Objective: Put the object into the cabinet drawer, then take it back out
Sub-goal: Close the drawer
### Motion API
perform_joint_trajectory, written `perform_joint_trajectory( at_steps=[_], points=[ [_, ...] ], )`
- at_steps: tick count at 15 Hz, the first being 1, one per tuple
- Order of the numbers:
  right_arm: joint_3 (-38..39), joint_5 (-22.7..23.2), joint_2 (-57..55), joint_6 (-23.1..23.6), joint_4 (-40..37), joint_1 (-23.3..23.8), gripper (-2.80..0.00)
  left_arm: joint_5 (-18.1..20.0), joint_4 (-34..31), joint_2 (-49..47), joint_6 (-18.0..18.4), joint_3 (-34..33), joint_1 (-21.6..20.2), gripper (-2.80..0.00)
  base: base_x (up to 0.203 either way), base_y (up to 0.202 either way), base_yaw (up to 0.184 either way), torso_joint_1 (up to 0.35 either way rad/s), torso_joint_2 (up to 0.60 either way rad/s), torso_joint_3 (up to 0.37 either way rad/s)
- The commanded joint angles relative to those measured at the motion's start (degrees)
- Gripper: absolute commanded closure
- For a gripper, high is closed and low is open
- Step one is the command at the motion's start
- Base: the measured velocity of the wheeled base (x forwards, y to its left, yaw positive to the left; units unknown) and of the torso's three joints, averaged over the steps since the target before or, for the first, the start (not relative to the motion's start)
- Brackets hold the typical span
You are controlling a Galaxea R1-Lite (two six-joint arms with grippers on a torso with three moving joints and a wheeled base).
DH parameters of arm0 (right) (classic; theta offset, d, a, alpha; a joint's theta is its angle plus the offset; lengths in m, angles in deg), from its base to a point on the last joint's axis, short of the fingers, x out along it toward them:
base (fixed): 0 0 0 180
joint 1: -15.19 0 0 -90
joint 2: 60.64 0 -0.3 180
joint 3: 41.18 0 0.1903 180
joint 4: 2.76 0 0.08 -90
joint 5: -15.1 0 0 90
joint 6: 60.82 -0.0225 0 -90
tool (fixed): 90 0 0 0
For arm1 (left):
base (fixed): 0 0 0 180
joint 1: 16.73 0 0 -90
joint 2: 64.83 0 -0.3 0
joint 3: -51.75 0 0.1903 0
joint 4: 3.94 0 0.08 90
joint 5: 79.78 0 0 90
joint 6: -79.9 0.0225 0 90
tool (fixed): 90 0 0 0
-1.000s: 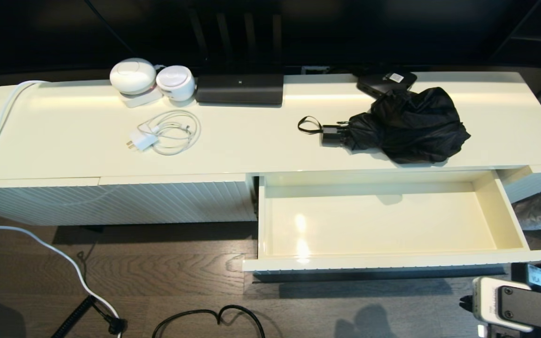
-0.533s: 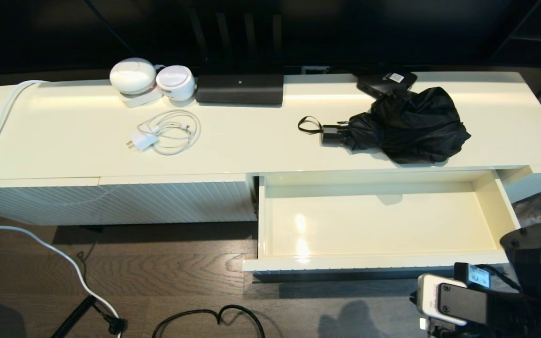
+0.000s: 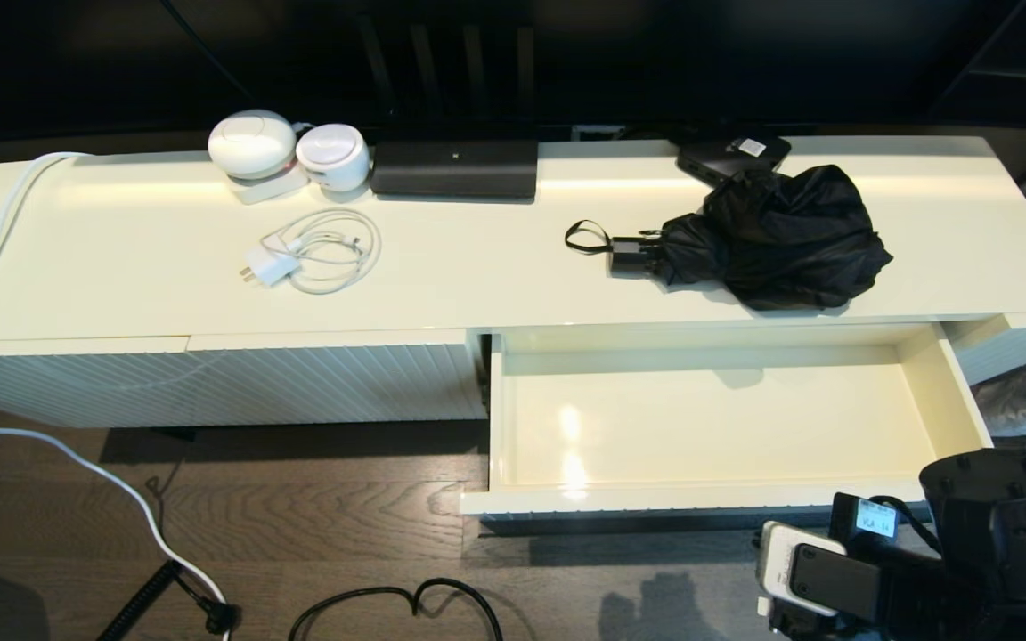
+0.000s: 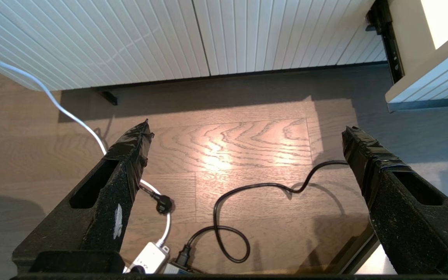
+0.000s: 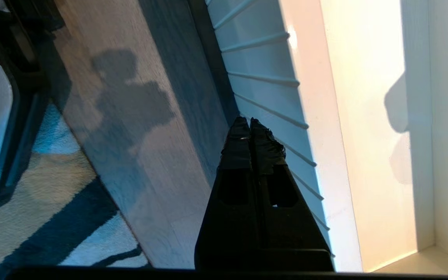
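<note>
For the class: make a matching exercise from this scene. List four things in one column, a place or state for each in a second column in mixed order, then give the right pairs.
Things
1. umbrella
2. cabinet drawer
3. right end effector
4. left end effector

Places or states
A. pulled out, nothing inside
B. fingers spread wide above the wooden floor
C. lying on the cabinet top, handle and loop toward the robot's left
D. fingers pressed together, holding nothing, near the ribbed drawer front

Pairs: 1-C, 2-A, 3-D, 4-B
</note>
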Motion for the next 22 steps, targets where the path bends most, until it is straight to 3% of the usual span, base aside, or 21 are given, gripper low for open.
perform_joint_trajectory(
  at_steps=[1,7,15,22],
  points=[
    [1.8,-0.3,-0.6,0.9,3.1,0.0,0.00,0.0,-0.1,-0.1,0.0,0.0,0.0,-2.80,0.000,0.000,0.000,0.000,0.00,0.000],
    [5.0,-0.4,-3.8,5.3,14.6,0.2,0.00,0.0,0.0,-0.1,0.0,0.0,0.0,-2.80,0.000,0.000,0.000,0.000,0.00,0.000],
    [4.7,-0.6,-9.0,5.5,21.6,1.6,0.00,0.0,0.0,-0.1,0.0,0.0,0.0,-2.80,0.000,0.000,0.000,0.000,0.00,0.000],
    [3.4,-0.2,-11.9,9.1,28.0,2.8,0.00,0.0,-0.1,-0.1,0.0,0.0,0.0,-2.80,0.000,0.000,0.000,0.000,0.00,0.000]
  ],
)
